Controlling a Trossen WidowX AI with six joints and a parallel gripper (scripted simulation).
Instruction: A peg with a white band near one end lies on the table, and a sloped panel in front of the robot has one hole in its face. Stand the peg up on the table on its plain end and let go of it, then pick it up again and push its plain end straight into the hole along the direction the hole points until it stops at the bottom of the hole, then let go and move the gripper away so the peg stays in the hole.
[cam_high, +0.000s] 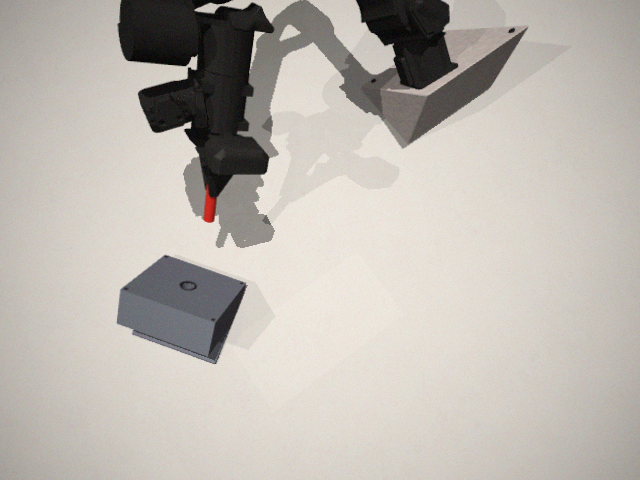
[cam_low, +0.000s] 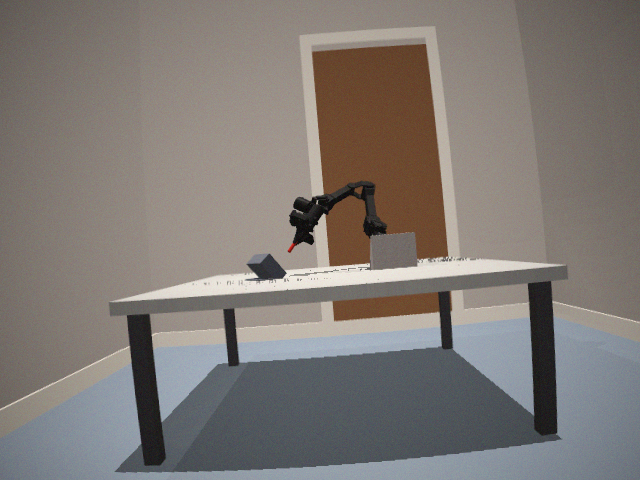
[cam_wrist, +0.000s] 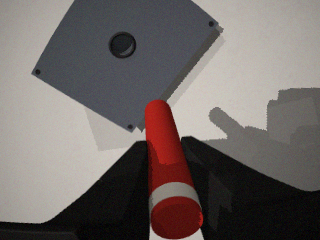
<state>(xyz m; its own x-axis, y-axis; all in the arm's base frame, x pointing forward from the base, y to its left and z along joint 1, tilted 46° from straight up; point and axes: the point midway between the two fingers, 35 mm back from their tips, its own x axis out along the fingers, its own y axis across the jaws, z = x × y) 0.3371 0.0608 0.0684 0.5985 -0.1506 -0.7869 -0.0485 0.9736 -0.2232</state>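
My gripper (cam_high: 210, 190) (cam_low: 295, 242) (cam_wrist: 164, 150) is shut on the red peg (cam_high: 208, 209) (cam_low: 291, 248) (cam_wrist: 165, 135) and holds it in the air above the table. The peg's white band (cam_wrist: 174, 192) is at the end near the wrist camera; its plain end points away from the gripper, tilted toward the sloped panel. The blue-grey sloped panel (cam_high: 162, 307) (cam_low: 266, 265) (cam_wrist: 85, 65) has one round hole (cam_high: 188, 285) (cam_wrist: 122, 45) in its face. The plain end is apart from the panel, and in the wrist view it appears over the panel's near corner, with the hole up and to the left.
A wedge-shaped brownish block (cam_high: 465, 77) (cam_low: 392, 251) stands beside the arm's base (cam_high: 423, 64). The white table (cam_high: 439, 335) (cam_low: 336, 288) carries the panel, the block and the arm. Small dark dots mark the panel's corners. A door (cam_low: 379, 129) is behind the table.
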